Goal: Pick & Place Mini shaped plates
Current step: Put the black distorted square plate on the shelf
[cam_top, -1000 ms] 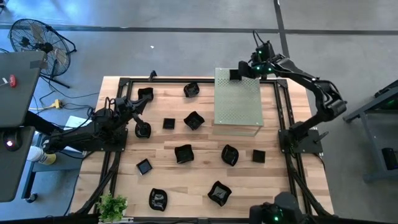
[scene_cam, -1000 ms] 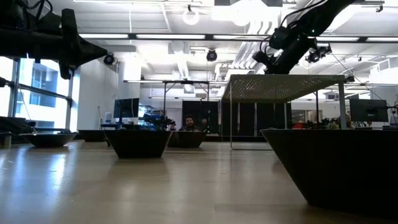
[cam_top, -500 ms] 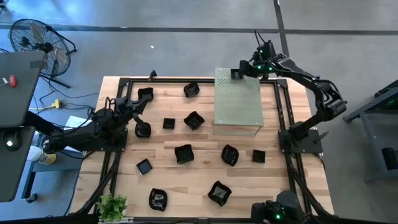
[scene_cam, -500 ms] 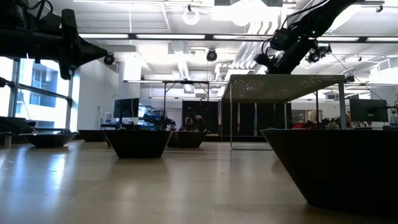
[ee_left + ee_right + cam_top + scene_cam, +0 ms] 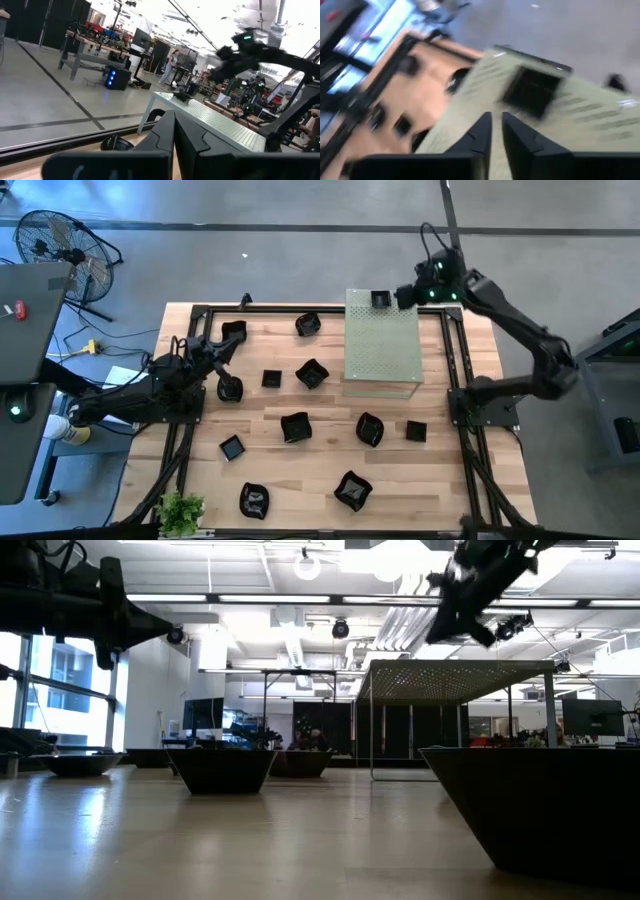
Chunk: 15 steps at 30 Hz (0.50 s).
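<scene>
Small square plate sits at middle of far edge of pale green perforated board, free of any grip. Right claw just beside it toward board's outer edge, fingers nearly together, holding nothing. Other plates scattered on wooden bench. Left claw clenched, empty, hangs near plates at bench's left, nearer arm for those; likely next pick.

Bright overhead lights; R wrist view blurred.

Fan on the floor, off the far left corner | small plant at near left edge of wooden surface | pale green perforated board standing far right
</scene>
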Each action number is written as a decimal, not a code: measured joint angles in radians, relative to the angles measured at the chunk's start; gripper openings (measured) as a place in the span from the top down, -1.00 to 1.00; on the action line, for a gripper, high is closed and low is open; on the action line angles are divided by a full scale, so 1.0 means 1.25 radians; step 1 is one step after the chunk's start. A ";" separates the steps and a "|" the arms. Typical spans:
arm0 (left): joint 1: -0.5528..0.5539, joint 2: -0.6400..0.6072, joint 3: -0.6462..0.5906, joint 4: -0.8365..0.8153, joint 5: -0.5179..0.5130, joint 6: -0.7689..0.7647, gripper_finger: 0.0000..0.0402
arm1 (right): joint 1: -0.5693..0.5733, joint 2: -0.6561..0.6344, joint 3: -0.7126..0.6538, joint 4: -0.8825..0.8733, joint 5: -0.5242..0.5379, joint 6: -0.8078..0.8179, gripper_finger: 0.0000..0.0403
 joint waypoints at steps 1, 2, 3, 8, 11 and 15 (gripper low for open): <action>0.000 0.004 0.000 0.000 0.004 0.000 1.00 | 0.035 -0.031 -0.016 -0.003 0.006 -0.002 0.94; 0.000 0.009 0.000 0.000 0.020 0.001 1.00 | 0.073 -0.061 -0.033 -0.003 0.017 -0.001 0.97; 0.000 0.016 0.000 0.000 0.039 0.001 1.00 | 0.116 -0.093 -0.053 0.000 0.037 0.002 0.97; -0.001 0.100 0.012 -0.017 0.110 -0.002 1.00 | 0.353 -0.233 -0.171 0.038 0.160 0.103 0.96; 0.000 0.186 0.053 -0.016 0.129 0.020 1.00 | 0.504 -0.288 -0.219 0.048 0.253 0.170 0.98; 0.000 0.322 0.122 -0.014 0.177 0.043 1.00 | 0.691 -0.303 -0.242 0.038 0.350 0.245 0.99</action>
